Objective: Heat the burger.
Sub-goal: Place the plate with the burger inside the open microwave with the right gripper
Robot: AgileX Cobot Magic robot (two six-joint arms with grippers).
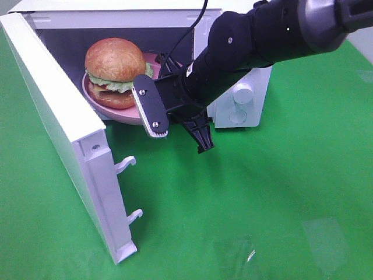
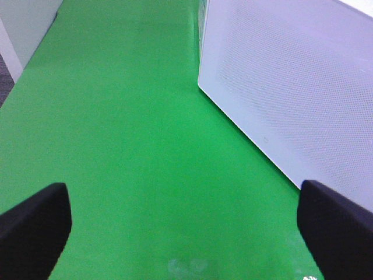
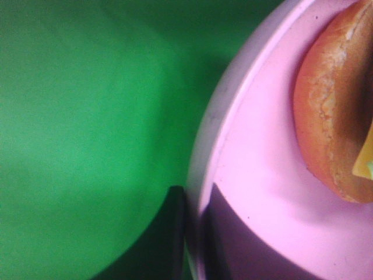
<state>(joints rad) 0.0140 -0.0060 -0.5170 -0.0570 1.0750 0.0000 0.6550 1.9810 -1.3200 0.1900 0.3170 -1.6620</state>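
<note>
The burger [image 1: 115, 71], with a golden bun, lettuce and cheese, sits on a pink round plate [image 1: 119, 114] in the mouth of the open white microwave [image 1: 256, 79]. The plate's front edge juts out of the cavity. My right gripper [image 1: 179, 139] is closed on the plate's rim. Its two fingers pinch the rim between them. The right wrist view shows the plate's rim [image 3: 245, 146], the bun's edge [image 3: 332, 116] and two dark fingertips [image 3: 175, 233], one on each side of the rim. My left gripper [image 2: 186, 233] is open and empty over green cloth.
The microwave door [image 1: 58, 116] stands swung out to the left, its latch hooks [image 1: 125, 164] facing the cloth. Two knobs [image 1: 242, 93] are on the panel behind my right arm. The left wrist view shows the microwave's perforated white side [image 2: 291, 87]. A green cloth [image 1: 262, 210] covers the table.
</note>
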